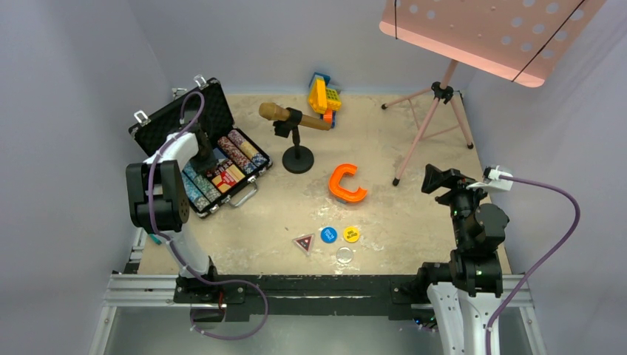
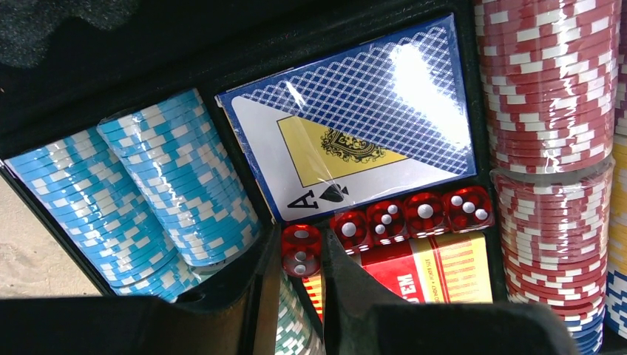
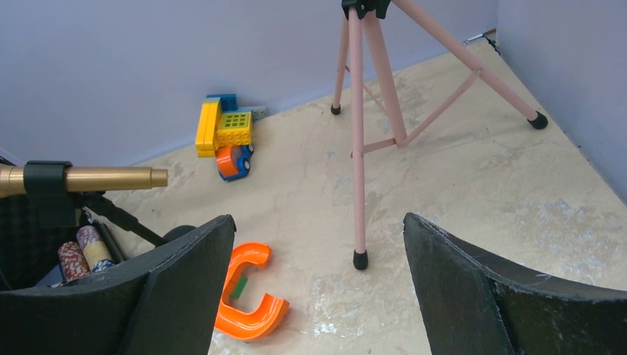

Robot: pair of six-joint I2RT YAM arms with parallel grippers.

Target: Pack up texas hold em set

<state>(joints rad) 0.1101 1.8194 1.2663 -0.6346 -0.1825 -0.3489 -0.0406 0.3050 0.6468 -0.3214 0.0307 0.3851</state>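
— Checking progress: how much of the set is packed?

— Most of it, I'd judge. The black case (image 1: 185, 111) lies open at the table's back left. The chip rows (image 2: 148, 200), the blue card deck (image 2: 355, 126) and the red card deck (image 2: 436, 270) sit in their compartments. Four red dice (image 2: 410, 214) line the slot between the decks.

— And the left gripper (image 2: 301, 248)?

— It is down inside the case, pinched on a fifth die (image 2: 301, 255) at the left end of that row, just beside its neighbour.

— The right gripper (image 3: 314, 222)?

— Spread wide and holding nothing, over the table's right side, well apart from the case.

— What's left?

— That die needs seating and letting go. The triangular button (image 1: 304, 242), blue button (image 1: 329, 234) and yellow button (image 1: 351, 234) lie out near the front edge, well apart from the case. After those, the lid has to be closed and latched.
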